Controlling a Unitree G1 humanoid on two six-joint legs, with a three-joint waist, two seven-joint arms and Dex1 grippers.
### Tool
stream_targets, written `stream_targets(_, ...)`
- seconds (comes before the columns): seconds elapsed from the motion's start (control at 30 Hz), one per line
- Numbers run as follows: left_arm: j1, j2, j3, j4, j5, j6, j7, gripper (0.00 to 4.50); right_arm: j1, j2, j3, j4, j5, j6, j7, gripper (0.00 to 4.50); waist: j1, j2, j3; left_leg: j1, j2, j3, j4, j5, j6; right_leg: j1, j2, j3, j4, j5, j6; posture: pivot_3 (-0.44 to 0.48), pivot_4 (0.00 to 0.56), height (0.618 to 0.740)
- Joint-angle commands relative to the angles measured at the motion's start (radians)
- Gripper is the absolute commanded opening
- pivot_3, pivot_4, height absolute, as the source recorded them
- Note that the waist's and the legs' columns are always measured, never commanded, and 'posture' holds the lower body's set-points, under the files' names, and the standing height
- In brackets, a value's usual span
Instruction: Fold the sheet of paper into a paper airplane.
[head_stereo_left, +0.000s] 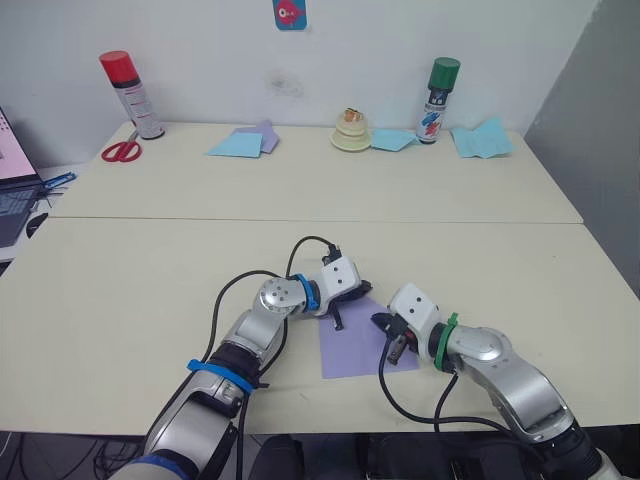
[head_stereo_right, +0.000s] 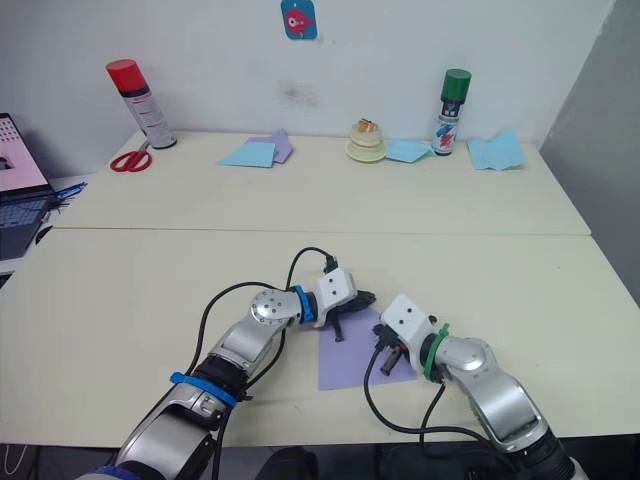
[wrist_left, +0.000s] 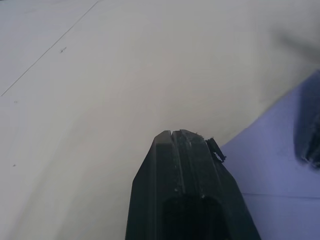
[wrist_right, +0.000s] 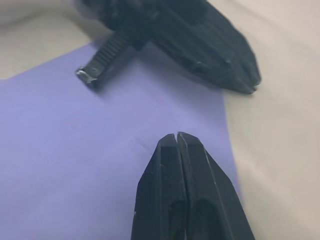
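The lavender sheet of paper (head_stereo_left: 352, 358) lies flat on the near table, between my two arms, with a faint crease across it (wrist_right: 75, 150). My left gripper (head_stereo_left: 368, 291) is shut, lying low at the sheet's far edge with its tip over bare table just past the paper's corner (wrist_left: 175, 134). My right gripper (head_stereo_left: 381, 321) is shut too. It hovers low over the sheet's right part, pointing toward the left gripper (wrist_right: 235, 75) a short way off. Nothing is held in either one.
On the far table stand a red-capped spray can (head_stereo_left: 130, 95) and a green-capped can (head_stereo_left: 438, 100), with red scissors (head_stereo_left: 121, 151), light blue papers (head_stereo_left: 238, 143) (head_stereo_left: 482, 138) and a small stack of tape rolls (head_stereo_left: 351, 130). A laptop (head_stereo_left: 15, 190) sits at the left edge.
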Motion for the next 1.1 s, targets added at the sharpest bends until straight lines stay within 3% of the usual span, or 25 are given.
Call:
stream_targets(0.03,0.016,0.009,0.033,0.07,0.008,0.065,0.031,0.0,-0.009,-0.015,0.031,0.019,-0.019,0.007,0.018,0.03,0.0,0.0,0.0,0.0,0.0,0.0,0.0,0.0,0.0,0.0,0.0,0.0,0.0,0.0,0.0,0.0,0.15,0.725)
stream_targets(0.3,-0.003,-0.001,0.152,-0.068,-0.115,0.18,0.035,0.0,-0.018,-0.013,0.043,0.049,-0.038,0.025,0.006,0.03,-0.001,0.0,0.0,0.001,0.0,0.0,-0.001,0.0,0.0,0.0,0.0,0.0,0.0,0.0,0.0,0.0,0.15,0.725)
stream_targets(0.43,0.005,0.018,0.23,-0.225,-0.196,0.29,0.037,0.0,-0.018,-0.011,0.046,0.053,-0.044,0.026,0.003,0.03,0.0,0.0,0.001,-0.009,0.0,0.0,0.0,0.0,0.0,-0.008,0.0,0.0,0.0,0.0,0.0,0.0,0.15,0.725)
stream_targets(0.87,0.24,0.083,0.524,-0.763,-0.641,0.983,0.193,0.0,-0.02,-0.008,0.047,0.064,-0.048,0.016,0.007,0.03,0.001,0.0,0.001,-0.01,0.0,0.0,0.0,0.0,0.0,-0.009,0.0,0.0,0.0,0.0,0.001,0.0,0.15,0.725)
stream_targets(1.1,0.346,-0.009,0.688,-0.843,-0.896,1.231,0.359,1.89,-0.012,-0.013,0.043,0.056,-0.045,0.02,0.01,0.0,0.003,-0.001,0.001,-0.01,0.0,0.0,0.0,0.0,0.0,-0.009,-0.001,0.001,0.0,0.0,0.001,0.0,0.15,0.725)
